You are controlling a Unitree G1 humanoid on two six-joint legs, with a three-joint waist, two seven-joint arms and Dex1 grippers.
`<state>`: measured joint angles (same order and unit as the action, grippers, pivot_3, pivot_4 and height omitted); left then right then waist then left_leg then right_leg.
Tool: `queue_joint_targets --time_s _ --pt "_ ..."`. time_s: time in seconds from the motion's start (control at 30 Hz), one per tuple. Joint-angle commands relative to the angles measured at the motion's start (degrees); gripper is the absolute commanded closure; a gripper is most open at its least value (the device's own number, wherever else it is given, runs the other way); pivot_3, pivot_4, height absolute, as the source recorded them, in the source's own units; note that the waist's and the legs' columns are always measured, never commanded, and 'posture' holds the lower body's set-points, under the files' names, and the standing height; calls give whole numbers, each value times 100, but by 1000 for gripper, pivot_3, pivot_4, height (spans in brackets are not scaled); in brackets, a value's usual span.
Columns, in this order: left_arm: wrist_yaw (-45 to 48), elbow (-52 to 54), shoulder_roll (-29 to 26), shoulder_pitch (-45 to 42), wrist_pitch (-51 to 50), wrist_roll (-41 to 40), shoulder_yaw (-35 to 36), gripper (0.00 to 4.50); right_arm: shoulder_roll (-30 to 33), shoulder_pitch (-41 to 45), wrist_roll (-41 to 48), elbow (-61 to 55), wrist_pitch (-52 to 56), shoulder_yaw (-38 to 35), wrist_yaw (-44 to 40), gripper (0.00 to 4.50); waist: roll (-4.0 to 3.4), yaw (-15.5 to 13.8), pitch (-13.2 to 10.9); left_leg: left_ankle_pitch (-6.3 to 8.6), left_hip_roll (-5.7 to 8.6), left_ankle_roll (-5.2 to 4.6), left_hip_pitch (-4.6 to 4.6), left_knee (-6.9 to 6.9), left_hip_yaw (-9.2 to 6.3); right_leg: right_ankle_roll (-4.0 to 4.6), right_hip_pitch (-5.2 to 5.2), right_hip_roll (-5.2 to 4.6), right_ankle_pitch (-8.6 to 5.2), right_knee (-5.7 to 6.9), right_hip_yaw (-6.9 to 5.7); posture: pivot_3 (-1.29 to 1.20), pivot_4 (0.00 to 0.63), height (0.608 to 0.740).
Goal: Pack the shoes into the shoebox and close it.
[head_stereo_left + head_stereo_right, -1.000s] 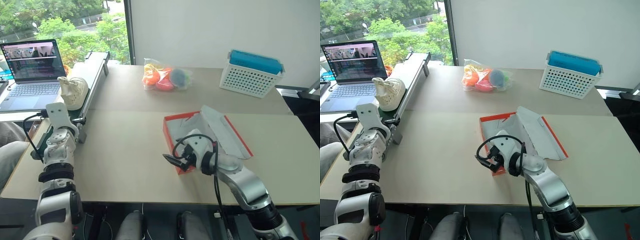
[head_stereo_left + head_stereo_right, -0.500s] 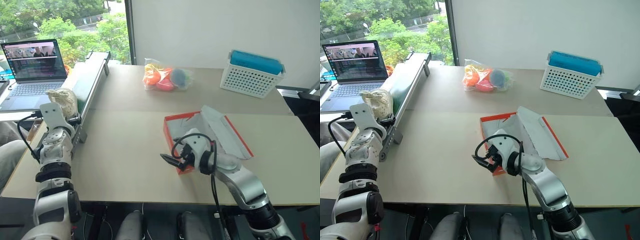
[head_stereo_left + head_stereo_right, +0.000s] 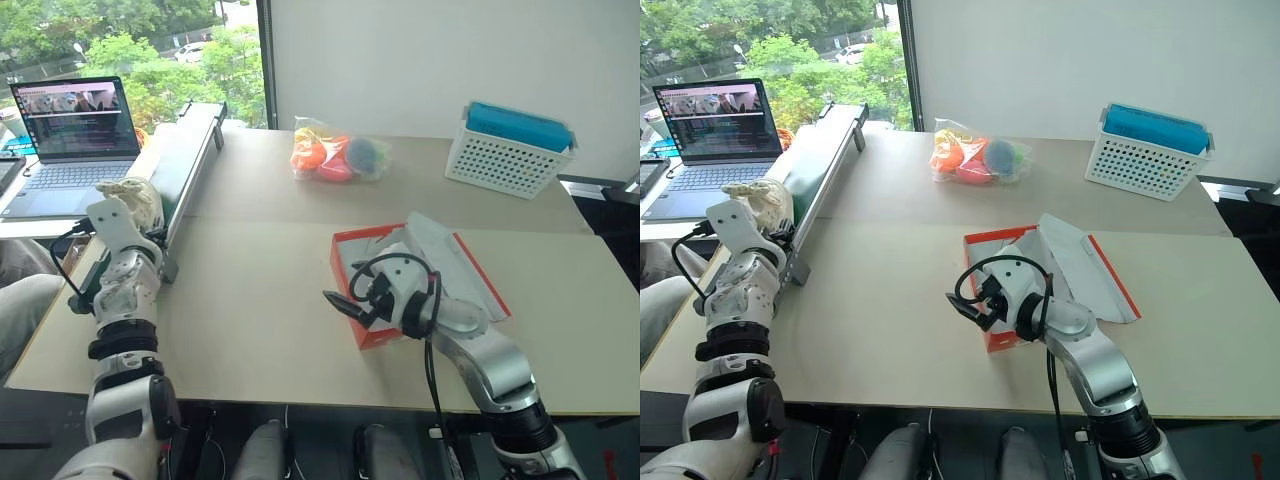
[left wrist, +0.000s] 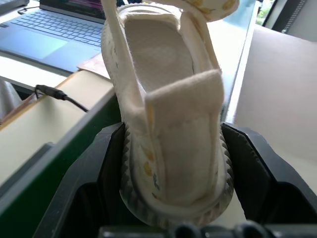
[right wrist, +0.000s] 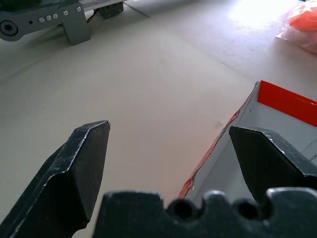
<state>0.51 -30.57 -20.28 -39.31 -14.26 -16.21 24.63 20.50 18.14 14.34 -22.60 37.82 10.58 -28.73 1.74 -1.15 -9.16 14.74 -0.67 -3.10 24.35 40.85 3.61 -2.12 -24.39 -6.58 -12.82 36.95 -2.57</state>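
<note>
One cream-white shoe (image 4: 168, 99) sits heel-first between my left gripper's (image 4: 171, 141) black fingers (image 4: 106, 148), which press on both sides of its sole. In the head views this shoe (image 3: 135, 195) rests on the near end of the green conveyor at the far left. The red-orange shoebox (image 3: 360, 237) lies open mid-table, with white tissue paper inside and over its right side. My right gripper (image 3: 335, 300) hovers open and empty at the box's near left corner (image 5: 287, 101), pointing left over the bare tabletop.
A conveyor (image 3: 185, 150) runs along the table's left edge, with a laptop (image 3: 75, 125) beside it. A bag of orange and blue balls (image 3: 335, 158) and a white perforated basket with a blue top (image 3: 510, 150) stand at the back. A person's knee (image 3: 20, 310) shows at the left.
The shoe came down the conveyor to my left gripper, whose fingers closed in on its heel. My right gripper rose slightly by the box and stayed open.
</note>
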Motion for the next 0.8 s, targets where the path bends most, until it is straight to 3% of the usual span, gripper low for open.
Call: queue_joint_targets --time_s 0.03,0.27,0.33,0.53,0.8 --pt "198 949 247 -143 211 -305 -123 1564 -265 350 150 132 -21 -419 278 0 5 23 -3 -1 0 2 1 0 0 1 -1 0 0 0 1 0 150 705" --pt "1152 2213 1002 107 -938 -988 -1108 1564 -1807 1831 1867 1385 1308 -2517 1683 0 4 69 -3 -1 -4 1 -5 -1 5 6 -1 6 3 9 7 0 150 705" --pt "1512 2646 1133 337 -1384 -1217 -1481 1564 -1974 2183 2285 1666 1727 -2927 1910 0 4 65 -3 -2 -5 2 -4 -4 5 6 -1 8 4 19 7 0 150 705" --pt "2145 3437 1096 839 -2154 -1562 -2094 1564 -1909 2521 2710 1872 2361 -3170 2209 0 -2 144 -6 -6 -4 8 10 -5 15 5 -12 9 3 14 14 0 150 705" --pt "2279 3572 1124 818 -2275 -1567 -2197 1564 -1930 2563 2936 2077 2522 -3305 2482 0 -19 203 -13 12 -6 -24 -9 -9 14 8 -12 16 2 12 23 0 150 705"
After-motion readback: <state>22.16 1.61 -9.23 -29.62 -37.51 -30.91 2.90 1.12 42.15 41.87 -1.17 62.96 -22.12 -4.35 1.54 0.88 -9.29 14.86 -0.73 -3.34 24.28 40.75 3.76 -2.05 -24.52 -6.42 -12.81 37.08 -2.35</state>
